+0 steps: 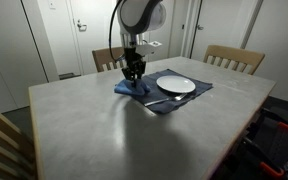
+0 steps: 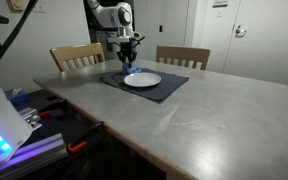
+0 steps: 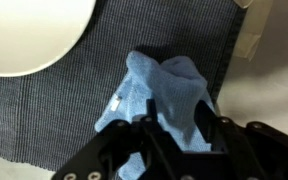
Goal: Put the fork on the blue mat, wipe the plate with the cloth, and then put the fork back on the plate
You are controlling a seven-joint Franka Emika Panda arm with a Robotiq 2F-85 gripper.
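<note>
Your gripper (image 3: 180, 128) is letting go of a bunched-up blue cloth (image 3: 162, 85), whose folds drape onto the dark mat (image 3: 44, 115) near the rim of the white plate (image 3: 24, 30). In an exterior view the fork (image 1: 168, 101) lies on the mat just beside the plate, not on it. The mat sits on the grey table (image 1: 94, 135), with chairs (image 1: 234, 58) behind it.
</note>
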